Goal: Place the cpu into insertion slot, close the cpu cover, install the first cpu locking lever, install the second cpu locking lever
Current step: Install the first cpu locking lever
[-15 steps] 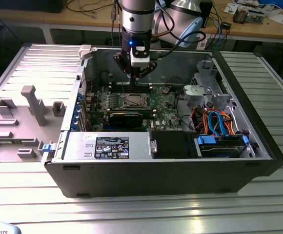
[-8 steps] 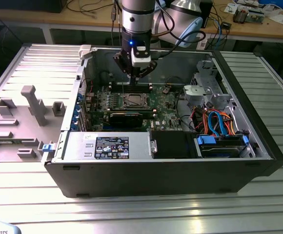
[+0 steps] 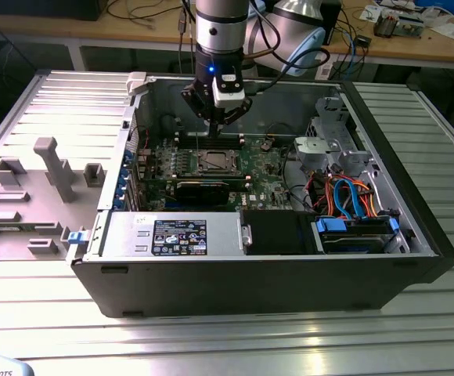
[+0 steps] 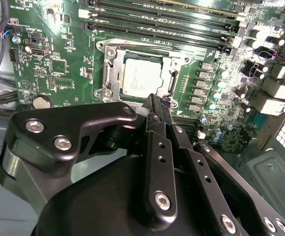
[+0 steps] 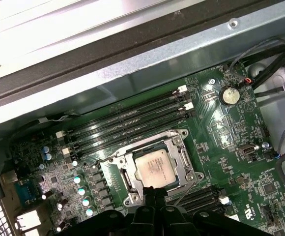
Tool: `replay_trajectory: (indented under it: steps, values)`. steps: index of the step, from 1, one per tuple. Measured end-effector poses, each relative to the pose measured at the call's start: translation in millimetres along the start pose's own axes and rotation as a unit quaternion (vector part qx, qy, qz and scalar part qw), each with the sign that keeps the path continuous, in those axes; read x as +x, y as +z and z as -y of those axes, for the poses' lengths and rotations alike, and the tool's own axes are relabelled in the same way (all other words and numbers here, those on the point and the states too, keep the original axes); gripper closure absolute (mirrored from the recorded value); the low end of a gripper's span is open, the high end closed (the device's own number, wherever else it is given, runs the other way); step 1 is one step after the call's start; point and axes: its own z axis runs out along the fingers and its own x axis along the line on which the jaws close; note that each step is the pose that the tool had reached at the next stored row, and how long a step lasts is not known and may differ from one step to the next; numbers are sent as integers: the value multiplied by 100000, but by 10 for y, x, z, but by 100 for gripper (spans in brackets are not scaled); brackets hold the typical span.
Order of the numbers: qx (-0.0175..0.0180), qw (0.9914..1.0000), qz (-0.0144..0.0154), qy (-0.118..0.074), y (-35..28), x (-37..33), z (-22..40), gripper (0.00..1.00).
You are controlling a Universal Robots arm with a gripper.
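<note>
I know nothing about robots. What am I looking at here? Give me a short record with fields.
Setting: open computer case on a metal table, motherboard exposed
cpu: lying flat in the insertion slot
cpu cover: down around the chip, as far as both wrist views show
gripper: shut, holding nothing, tips at the slot's edge; contact unclear
Locking levers: state unclear

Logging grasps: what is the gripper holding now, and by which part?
Nothing that shows: the gripper is shut at the edge of the insertion slot, and the cpu lies seated in it.
</note>
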Motion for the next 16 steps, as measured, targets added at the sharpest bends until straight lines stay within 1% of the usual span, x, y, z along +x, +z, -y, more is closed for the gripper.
replay_trajectory:
  steps: [16]
  values:
    - [-1, 100000, 4, -308, 0, 3, -7, 89]
